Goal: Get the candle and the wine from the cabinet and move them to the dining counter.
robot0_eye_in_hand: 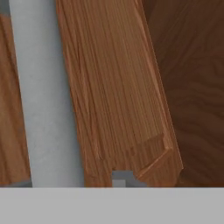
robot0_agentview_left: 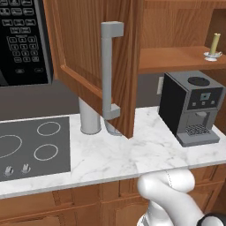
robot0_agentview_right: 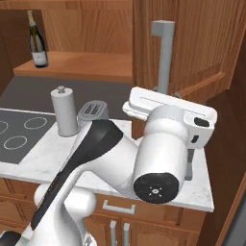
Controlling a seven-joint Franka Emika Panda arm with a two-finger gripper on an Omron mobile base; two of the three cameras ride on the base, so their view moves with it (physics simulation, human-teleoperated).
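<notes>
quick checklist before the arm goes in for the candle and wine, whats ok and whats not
1. Cabinet door swung open: ok, both shelves are exposed.
2. Candle upright and within sight on the shelf: ok, it stands on its dish near the shelf's front edge.
3. Wine upright on the shelf: ok, it stands alone in the left corner.
4. Gripper free of the grey bar handle: cannot tell, the hand view sits very close to the handle and door edge, with the fingertips hidden.
5. Nothing held yet: cannot tell from the gripper itself, but both items are on the shelf.
6. Path under the shelf: not ok, the coffee machine stands right below the candle.
</notes>
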